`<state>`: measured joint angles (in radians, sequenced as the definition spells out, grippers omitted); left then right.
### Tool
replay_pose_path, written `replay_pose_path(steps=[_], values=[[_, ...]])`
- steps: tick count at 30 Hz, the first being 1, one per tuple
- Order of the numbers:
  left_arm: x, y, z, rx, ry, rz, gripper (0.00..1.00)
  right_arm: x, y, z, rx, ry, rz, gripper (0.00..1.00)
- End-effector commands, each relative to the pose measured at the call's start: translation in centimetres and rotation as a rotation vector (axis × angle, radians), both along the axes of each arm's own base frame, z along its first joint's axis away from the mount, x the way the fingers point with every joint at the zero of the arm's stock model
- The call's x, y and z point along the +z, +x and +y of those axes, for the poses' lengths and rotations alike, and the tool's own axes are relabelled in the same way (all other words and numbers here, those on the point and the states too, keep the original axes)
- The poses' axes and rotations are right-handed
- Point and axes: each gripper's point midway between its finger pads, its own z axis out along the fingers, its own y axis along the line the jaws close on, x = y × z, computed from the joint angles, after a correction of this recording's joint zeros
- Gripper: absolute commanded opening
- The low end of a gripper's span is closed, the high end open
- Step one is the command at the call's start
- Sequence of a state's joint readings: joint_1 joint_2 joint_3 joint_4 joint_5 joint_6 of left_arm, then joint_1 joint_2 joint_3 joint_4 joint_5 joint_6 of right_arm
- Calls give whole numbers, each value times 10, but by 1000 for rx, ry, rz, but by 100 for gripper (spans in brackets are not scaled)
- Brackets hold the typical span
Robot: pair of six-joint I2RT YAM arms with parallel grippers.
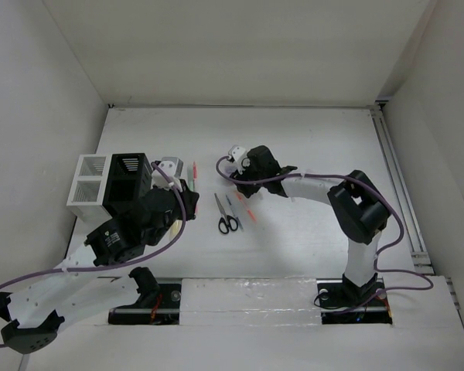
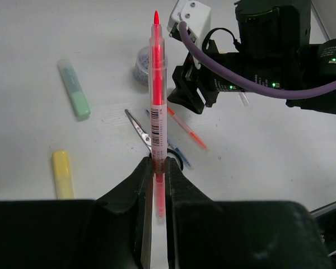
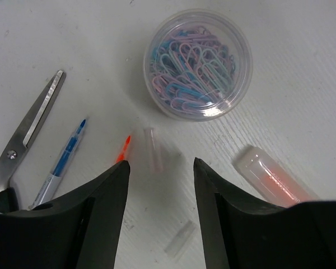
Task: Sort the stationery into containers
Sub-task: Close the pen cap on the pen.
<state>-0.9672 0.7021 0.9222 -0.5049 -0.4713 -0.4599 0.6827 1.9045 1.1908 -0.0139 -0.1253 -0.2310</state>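
Scissors (image 1: pixel 227 220) just left of pens (image 1: pixel 234 210) on table (image 1: pixel 317 139) (organiser boxes (image 1: pixel 83 207) well left)

left gripper (image 2: pixel 157 185) pinching red pen (image 2: pixel 158 95)

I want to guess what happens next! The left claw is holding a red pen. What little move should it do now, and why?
Probably swing the thin red pen left toward the black slatted box. The left gripper is shut on the pen's middle, and that box stands close beside it, open at the top.
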Motion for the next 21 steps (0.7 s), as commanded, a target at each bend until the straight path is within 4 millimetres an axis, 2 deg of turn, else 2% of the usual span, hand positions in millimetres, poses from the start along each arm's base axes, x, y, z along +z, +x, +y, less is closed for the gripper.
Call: replay_pose_path(steps=[1, 12, 13, 14, 21], values=[[6, 1, -4, -19, -23, -23, 0, 21, 16, 19, 8, 54, -70, 55], [8, -1, -3, -30, -34, -35, 0, 13, 20, 20, 7, 33, -65, 50], [8, -1, -3, -30, -34, -35, 0, 8, 19, 19, 7, 26, -57, 49], [7, -2, -5, -39, -36, -33, 0, 12, 22, 21, 12, 27, -69, 49], [7, -2, -5, -39, -36, -32, 0, 0, 18, 20, 20, 13, -43, 49]])
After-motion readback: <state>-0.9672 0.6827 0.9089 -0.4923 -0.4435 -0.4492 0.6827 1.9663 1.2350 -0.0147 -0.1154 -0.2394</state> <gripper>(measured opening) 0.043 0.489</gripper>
